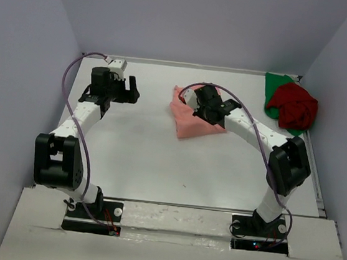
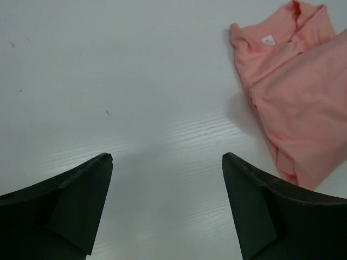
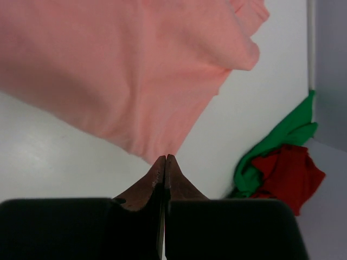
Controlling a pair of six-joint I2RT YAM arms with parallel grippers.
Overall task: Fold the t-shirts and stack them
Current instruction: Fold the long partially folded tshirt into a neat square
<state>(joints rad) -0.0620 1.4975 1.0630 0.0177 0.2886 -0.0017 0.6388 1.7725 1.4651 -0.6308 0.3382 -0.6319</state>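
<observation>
White table (image 1: 157,166), lavender walls (image 1: 15,87), pink t-shirt (image 1: 186,126)

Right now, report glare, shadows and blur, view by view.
Top external: even soft light, hardly any shadows. Left wrist: pale glare streaks on the table in mid-frame, soft shadow left of the salmon-pink t-shirt. Right wrist: that shirt fills the top, close and slightly soft.

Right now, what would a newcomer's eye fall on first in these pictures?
The salmon-pink t-shirt, bunched toward the far middle of the table, with the right gripper shut on its corner. Next, the dark red t-shirt, crumpled on top of the green t-shirt in the far right corner. The left gripper hangs open over white tabletop beside the pink shirt.
</observation>
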